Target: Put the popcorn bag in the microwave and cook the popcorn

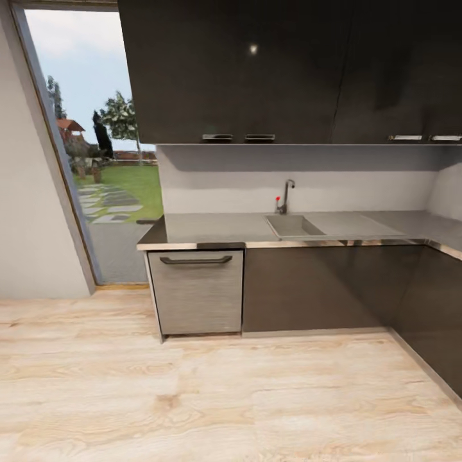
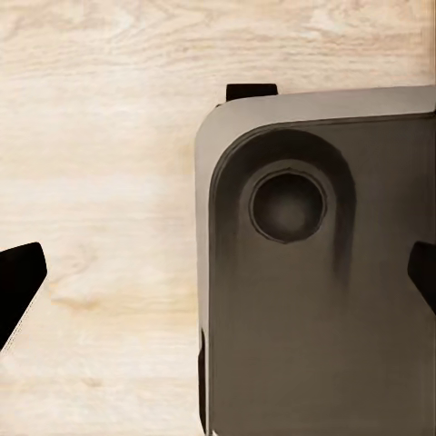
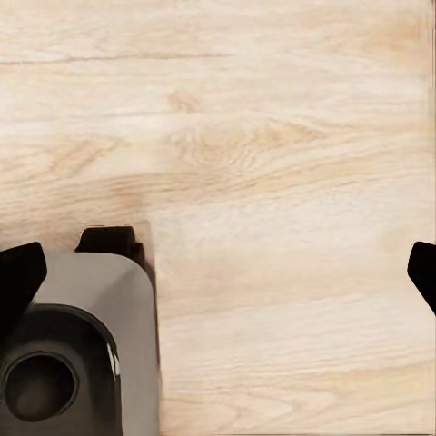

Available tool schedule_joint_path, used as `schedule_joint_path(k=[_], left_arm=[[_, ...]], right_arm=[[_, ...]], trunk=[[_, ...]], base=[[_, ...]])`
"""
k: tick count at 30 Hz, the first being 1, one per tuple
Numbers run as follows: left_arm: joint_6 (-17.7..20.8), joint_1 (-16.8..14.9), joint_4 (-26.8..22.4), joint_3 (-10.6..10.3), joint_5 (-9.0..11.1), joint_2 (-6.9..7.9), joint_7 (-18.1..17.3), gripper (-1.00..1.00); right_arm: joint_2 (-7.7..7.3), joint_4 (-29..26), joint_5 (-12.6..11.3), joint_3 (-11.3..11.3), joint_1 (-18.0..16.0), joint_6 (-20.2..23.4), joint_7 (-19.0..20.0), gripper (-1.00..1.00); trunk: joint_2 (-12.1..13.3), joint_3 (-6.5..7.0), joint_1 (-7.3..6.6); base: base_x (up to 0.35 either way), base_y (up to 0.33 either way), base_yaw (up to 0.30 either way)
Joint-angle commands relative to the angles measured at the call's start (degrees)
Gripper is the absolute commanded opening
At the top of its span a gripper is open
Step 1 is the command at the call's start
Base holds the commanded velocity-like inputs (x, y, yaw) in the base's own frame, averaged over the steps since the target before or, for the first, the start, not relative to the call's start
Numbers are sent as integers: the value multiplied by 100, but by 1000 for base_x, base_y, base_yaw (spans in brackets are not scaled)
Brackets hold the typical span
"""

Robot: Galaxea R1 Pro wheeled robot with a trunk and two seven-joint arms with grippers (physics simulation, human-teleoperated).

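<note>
A grey steel countertop (image 1: 218,226) is seen across the middle of the head view, running from centre left to the right edge and turning the corner there; no popcorn bag or microwave is found on the stretch shown, so their whereabouts cannot be told. A sink (image 1: 292,226) is set into the worktop right of centre, with a tap (image 1: 285,194) behind it, placed against the pale wall as plumbing usually demands. Below, at lower centre left, a steel-fronted appliance (image 1: 197,292) is fitted under the counter, with dark cabinet fronts (image 1: 314,289) to its right; dark wall cupboards (image 1: 289,64) fill the upper frame. A garden is seen through a tall opening (image 1: 96,128) at upper left. Both wrist views are turned down at the light wood floor (image 1: 192,398), suggesting arms hung low for travel. The left gripper (image 2: 218,282) and right gripper (image 3: 218,282) are each shown with dark fingertips spread to opposite frame edges, holding nothing, above the robot's grey base (image 2: 318,272).
</note>
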Motion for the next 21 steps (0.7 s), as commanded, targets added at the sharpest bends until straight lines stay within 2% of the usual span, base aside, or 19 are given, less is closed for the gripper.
schedule_joint_path(k=[1, 6, 8, 10, 14, 21], left_arm=[[-20, -2, 3, 8, 1, 4, -3, 100], [-20, -2, 3, -10, -1, -8, -3, 100], [-20, -2, 3, -13, -1, -16, -3, 100], [-20, -2, -1, -14, -2, -33, -3, 100], [-20, -2, -4, -15, -2, -43, -3, 100], [-20, -2, -6, -15, -2, -44, -3, 100]], right_arm=[[-2, -23, -7, -8, -21, -22, 3, 100], [-9, -1512, -10, -6, -794, 124, 60, 100], [-22, -2122, -10, -6, -1051, 410, 90, 100], [-11, -3119, -10, -4, -1202, 967, 138, 100], [-1, -4501, -91, -1, -1141, 1747, 176, 100], [-2, -5486, -201, -32, -523, 1879, 177, 100]], trunk=[[-3, -6, 0], [-3, -6, 0], [-3, -6, 0], [-3, -6, 0], [-3, -6, 0], [-3, -6, 0]], base=[[0, 0, -300], [0, 0, -300], [0, 0, -300], [0, 0, -300], [0, 0, -300], [0, 0, -300]])
